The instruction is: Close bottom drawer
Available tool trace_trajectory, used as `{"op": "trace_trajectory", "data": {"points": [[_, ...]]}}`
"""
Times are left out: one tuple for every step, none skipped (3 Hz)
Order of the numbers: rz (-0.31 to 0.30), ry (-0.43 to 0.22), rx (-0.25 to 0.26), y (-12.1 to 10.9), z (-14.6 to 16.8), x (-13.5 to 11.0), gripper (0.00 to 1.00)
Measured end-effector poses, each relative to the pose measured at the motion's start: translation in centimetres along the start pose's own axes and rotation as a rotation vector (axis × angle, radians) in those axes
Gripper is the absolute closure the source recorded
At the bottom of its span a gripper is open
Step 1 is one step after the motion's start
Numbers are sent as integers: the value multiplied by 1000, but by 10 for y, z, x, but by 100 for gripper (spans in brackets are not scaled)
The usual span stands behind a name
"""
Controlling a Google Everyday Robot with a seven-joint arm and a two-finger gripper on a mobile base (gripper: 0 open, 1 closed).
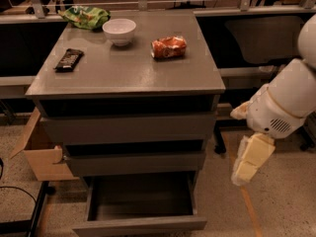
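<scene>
The bottom drawer (141,205) sits at the base of the table (128,75), pulled well out with its dark floor exposed. The two upper drawers project far less. The pincer (251,158) hangs right of the table, apart from it, roughly level with the middle drawer. It is open. Judgement: this offset leaves the front panel unobstructed for an inward push.

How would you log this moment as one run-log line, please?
bottom drawer: open, pulled out | gripper: right of cabinet, not touching drawer | close: not yet done
</scene>
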State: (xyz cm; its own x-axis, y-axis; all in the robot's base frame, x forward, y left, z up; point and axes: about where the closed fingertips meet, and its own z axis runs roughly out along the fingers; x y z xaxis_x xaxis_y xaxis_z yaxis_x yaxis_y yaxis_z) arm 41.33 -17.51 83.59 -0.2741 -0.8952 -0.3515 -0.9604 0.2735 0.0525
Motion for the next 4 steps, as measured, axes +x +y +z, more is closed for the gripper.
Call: {"op": "trace_trajectory", "data": {"points": [[36,-90,-92,14,67,7,0],[100,-235,-139,21,140,6,0],[100,-234,-142,22,140,6,0],[116,-245,-179,21,161,14,0]]}}
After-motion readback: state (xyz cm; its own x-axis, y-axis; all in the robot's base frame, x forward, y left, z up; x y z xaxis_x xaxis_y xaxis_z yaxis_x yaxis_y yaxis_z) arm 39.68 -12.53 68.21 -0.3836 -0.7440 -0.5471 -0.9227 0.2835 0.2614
